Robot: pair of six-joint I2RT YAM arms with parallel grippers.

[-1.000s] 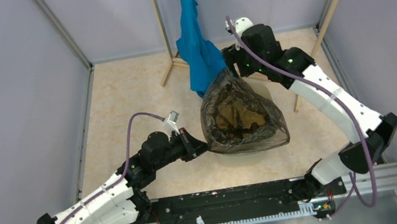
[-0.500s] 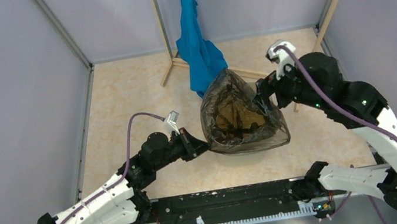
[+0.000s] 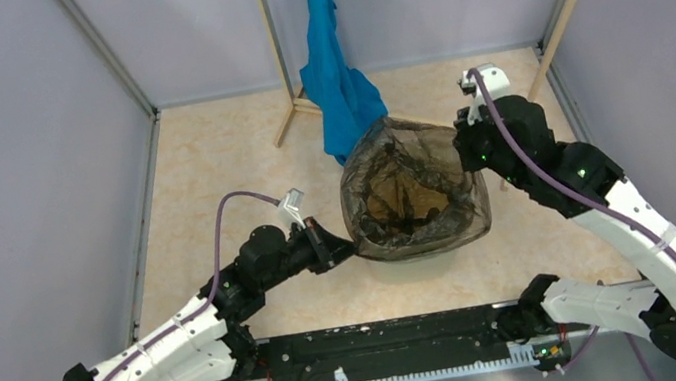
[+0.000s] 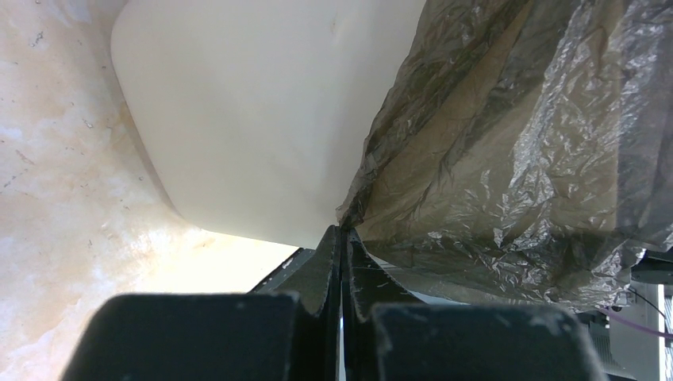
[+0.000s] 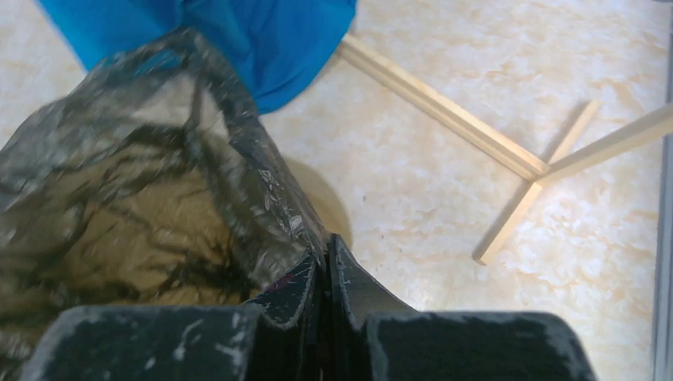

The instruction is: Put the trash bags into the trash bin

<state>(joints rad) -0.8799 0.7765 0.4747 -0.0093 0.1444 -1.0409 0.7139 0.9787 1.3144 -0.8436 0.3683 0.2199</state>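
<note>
The dark see-through trash bag is draped over the cream trash bin, which shows through the film in the top view. My left gripper is shut on the bag's near-left edge; in the left wrist view its tips pinch the film right beside the bin's wall. At the bag's right side, my right gripper is shut on the rim; in the right wrist view its tips hold the wrinkled film, with a sliver of the bin behind.
A bright blue cloth hangs from a wooden rack just behind the bin and touches the bag's far corner. The rack's foot bars lie on the floor to the right. Grey walls close in three sides.
The right arm swung from the bag's far corner to its right side, and its gripper closed on the rim there. The bag's mouth now spreads wider to the right. The left arm stayed put.
</note>
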